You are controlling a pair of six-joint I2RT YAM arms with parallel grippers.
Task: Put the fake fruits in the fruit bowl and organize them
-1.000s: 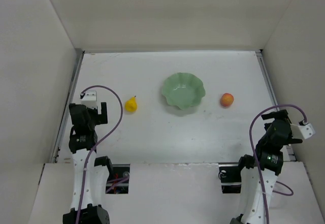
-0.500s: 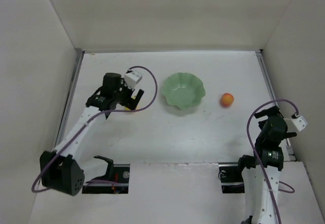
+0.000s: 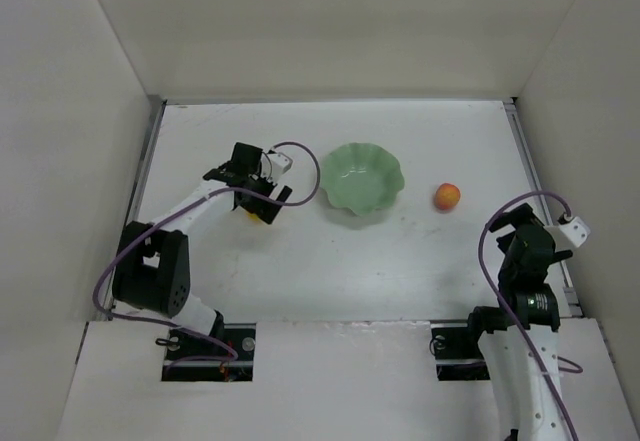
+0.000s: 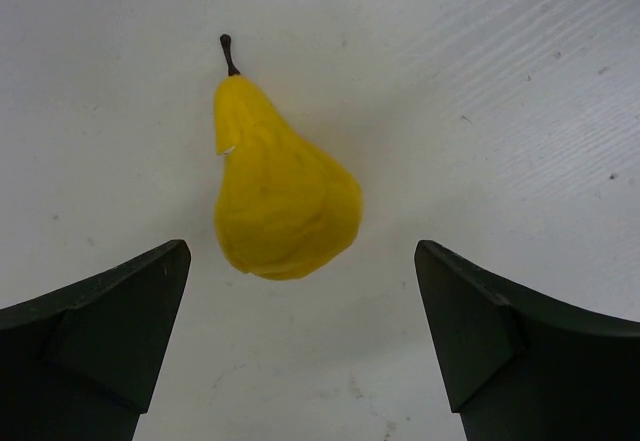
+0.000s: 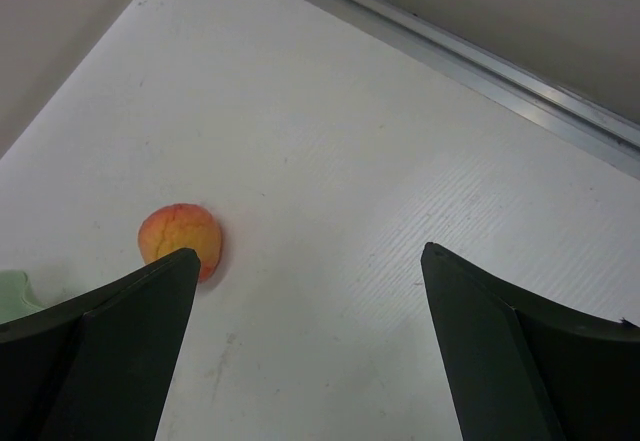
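1. From my seat, the left arm [image 3: 190, 216] reaches out over the bench [image 3: 300, 261] towards the middle. The left jaws stand wide apart and hold nothing.
2. The pear [image 4: 285, 201] lies on its side on the bench, directly under those jaws. In the left wrist view it sits between the two dark fingers [image 4: 110, 331] and touches neither. Its fat end is nearest the camera and its stem points away. From above only a bit of yellow [image 3: 260, 215] shows past the wrist. It lies left of the bowl, near it but apart.
3. The bowl [image 3: 335, 186] stands upright at mid-bench, its wavy rim facing up. Both fruits lie outside it, one on each side.
4. The peach [image 3: 447, 196] rests on the bench to the right of the bowl, close to it but not touching.
5. The right arm [image 3: 525, 301] is folded up near its base at the right edge. The right jaws are spread wide, with nothing between them. In the right wrist view the peach [image 5: 180, 239] lies well ahead, just above the left finger's tip (which overlaps the peach's lower edge in that view). A sliver of the bowl [image 5: 10, 296] shows at the far left.
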